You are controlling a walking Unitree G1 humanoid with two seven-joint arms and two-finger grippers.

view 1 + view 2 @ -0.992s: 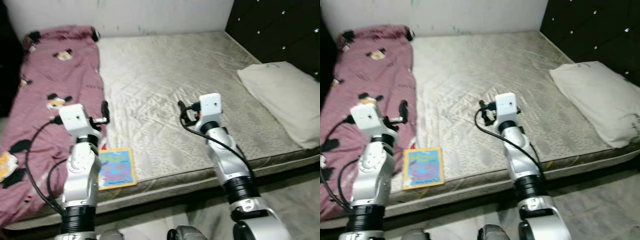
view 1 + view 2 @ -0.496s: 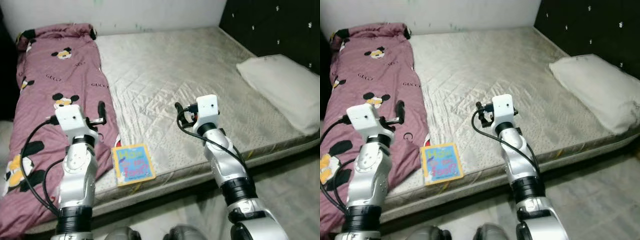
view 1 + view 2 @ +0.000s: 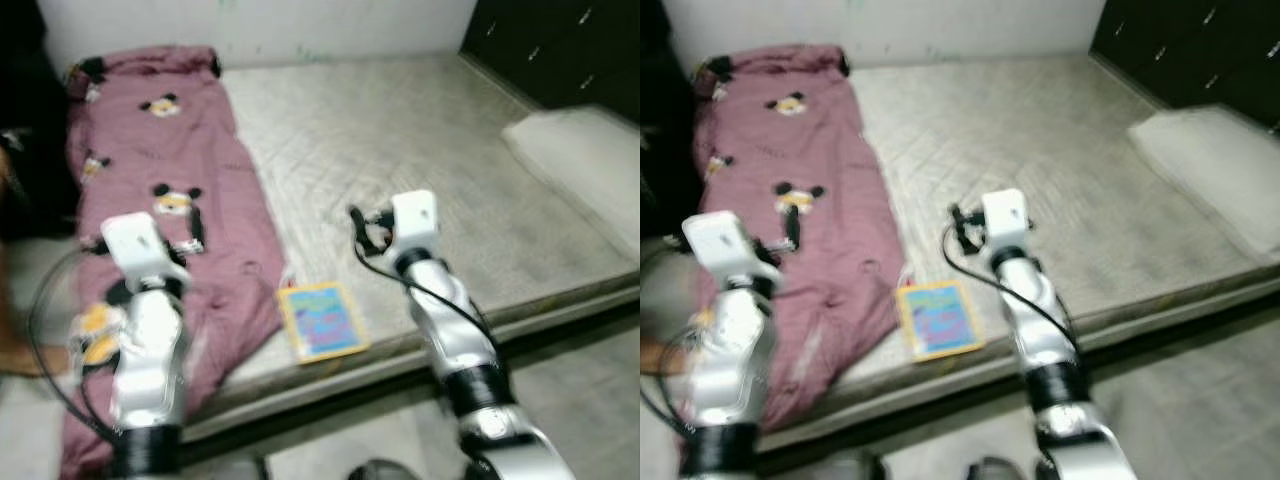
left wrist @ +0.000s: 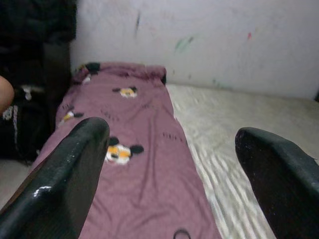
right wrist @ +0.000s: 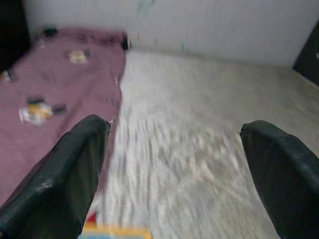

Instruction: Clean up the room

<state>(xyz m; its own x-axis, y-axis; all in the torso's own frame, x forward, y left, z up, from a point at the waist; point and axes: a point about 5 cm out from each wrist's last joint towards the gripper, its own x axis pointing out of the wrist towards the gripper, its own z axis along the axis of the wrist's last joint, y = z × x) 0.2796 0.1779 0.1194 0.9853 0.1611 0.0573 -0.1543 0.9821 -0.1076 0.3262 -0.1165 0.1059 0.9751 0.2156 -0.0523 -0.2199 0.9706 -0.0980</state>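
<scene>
Motion blur smears book (image 3: 322, 320) cover print on mattress (image 3: 430, 150) edge.

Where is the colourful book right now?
The book lies flat on the mattress near its front edge, just beside the pink blanket, between the robot's two arms.

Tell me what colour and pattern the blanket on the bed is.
The blanket is dusty pink with cartoon mouse figures; clearest in the left wrist view.

Soft indoor light, heavy motion blur
</scene>
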